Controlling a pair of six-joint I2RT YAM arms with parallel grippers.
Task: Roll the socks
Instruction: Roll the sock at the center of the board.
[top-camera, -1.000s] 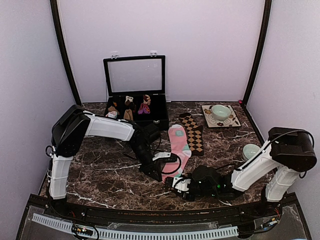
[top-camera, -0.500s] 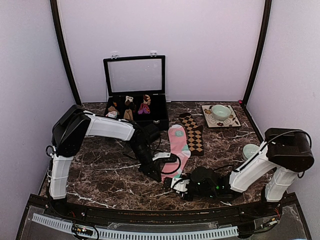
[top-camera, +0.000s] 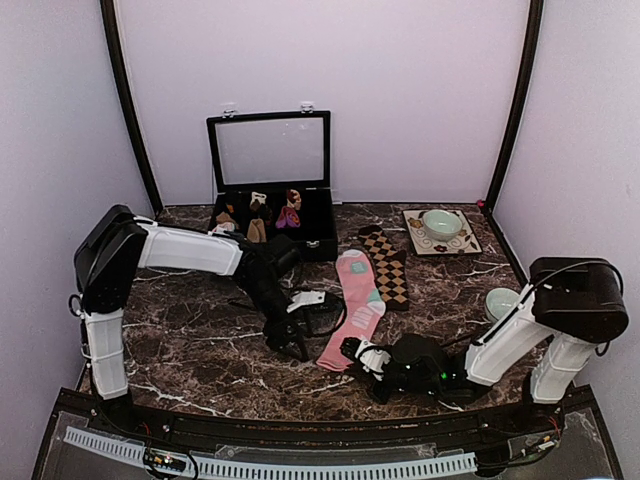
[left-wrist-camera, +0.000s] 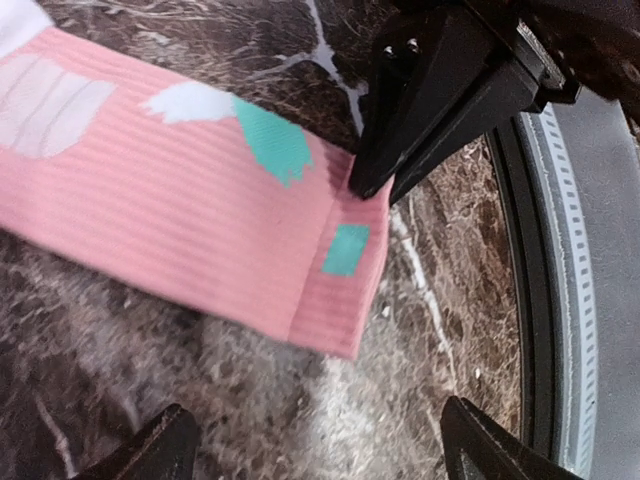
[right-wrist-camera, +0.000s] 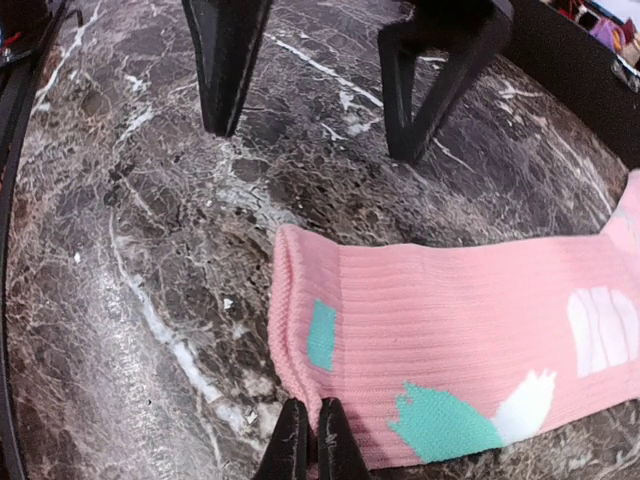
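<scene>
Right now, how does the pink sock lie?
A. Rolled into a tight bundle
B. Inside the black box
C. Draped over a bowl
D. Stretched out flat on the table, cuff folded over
D: the pink sock lies at full length on the marble table, and both wrist views show its cuff end folded over in a narrow strip.

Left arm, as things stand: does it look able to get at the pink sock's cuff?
Probably yes. The left gripper hangs open just beside the cuff of the pink sock, with nothing between. The right gripper is shut at the cuff's far corner, so the near corner looks freest.
</scene>
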